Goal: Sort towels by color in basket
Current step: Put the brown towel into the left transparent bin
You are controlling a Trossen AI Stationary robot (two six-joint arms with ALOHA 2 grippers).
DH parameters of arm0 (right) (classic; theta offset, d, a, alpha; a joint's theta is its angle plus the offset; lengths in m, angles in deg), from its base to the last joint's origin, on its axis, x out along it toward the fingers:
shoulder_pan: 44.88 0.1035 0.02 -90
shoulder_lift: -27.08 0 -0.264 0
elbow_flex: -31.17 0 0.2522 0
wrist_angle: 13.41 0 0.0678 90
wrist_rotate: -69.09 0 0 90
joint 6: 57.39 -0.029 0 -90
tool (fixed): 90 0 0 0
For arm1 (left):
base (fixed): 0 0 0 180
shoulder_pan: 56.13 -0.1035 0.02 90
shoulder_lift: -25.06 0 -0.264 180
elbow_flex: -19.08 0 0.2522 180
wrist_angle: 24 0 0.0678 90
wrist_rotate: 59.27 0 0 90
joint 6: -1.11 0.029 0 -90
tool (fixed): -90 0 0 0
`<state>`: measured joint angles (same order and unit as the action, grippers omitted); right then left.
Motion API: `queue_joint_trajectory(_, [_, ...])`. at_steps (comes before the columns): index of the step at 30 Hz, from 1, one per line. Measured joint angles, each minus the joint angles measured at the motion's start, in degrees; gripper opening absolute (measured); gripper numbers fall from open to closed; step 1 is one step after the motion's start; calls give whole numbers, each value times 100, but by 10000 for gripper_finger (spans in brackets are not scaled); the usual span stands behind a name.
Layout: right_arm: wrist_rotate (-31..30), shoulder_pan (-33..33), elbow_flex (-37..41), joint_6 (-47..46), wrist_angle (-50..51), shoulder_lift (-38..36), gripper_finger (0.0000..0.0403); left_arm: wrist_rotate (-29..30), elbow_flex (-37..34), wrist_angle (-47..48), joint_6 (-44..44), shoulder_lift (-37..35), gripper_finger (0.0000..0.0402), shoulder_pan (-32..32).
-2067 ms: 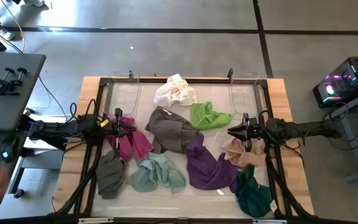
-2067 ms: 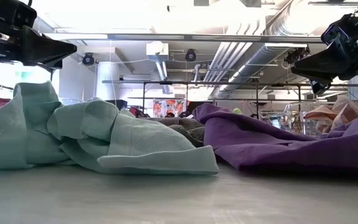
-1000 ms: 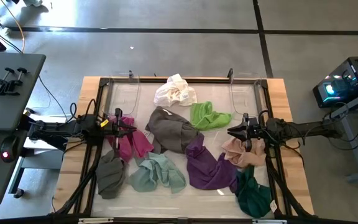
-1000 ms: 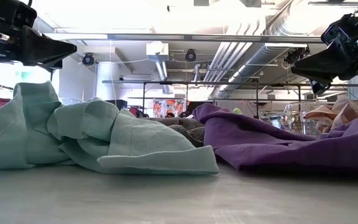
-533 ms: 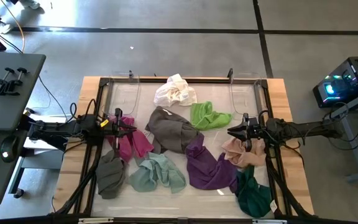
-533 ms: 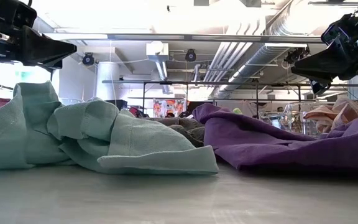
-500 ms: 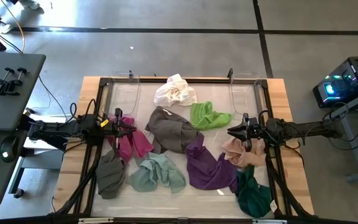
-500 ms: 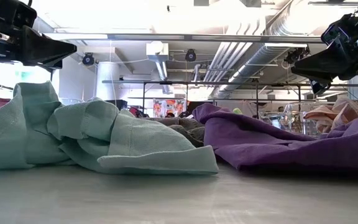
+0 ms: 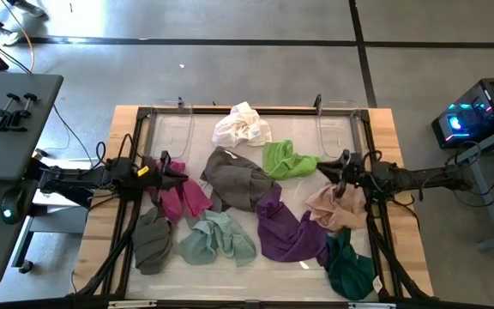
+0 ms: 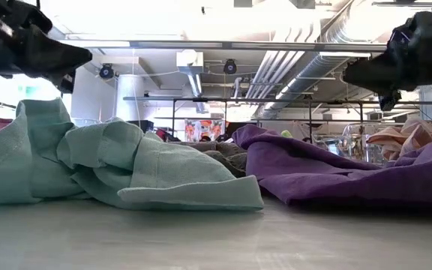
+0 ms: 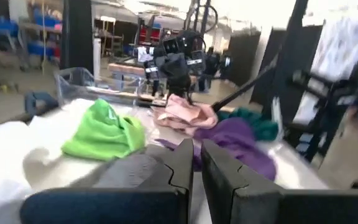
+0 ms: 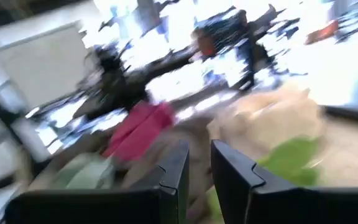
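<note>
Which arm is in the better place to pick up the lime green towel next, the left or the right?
Probably the right. The right gripper hangs just beside the lime green towel, nothing between them. The left gripper is farther off, beyond the grey-brown towel.

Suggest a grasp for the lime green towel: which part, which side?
Pinch the raised fold on the lime green towel, probably coming straight down. It lies bunched with ridges standing up, so there is cloth to pinch. Its far side faces bare tray floor; its near edge lies close to the grey-brown towel and purple towel. The right gripper is nearest.
</note>
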<state>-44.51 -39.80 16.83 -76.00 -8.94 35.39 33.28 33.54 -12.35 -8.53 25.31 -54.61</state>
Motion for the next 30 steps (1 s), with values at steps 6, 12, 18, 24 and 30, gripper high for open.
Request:
queue_joint_trajectory(6, [432,24,-218,991,-301,7,62,472,0,-675,-123,0,21,0])
queue_joint_trajectory(12, [478,204,-1078,1363,1260,69,62,555,2,-863,-23,0,21,0])
queue_joint_trajectory(18, [476,427,-1740,1242,2742,586,63,724,2,-889,523,0,21,0])
queue_joint_trajectory(24, [476,538,-2237,949,3006,1530,84,968,2,-824,551,209,20,11])
queue_joint_trajectory(30, [596,538,-3369,349,4255,2687,167,1350,2,-960,836,870,2,9])
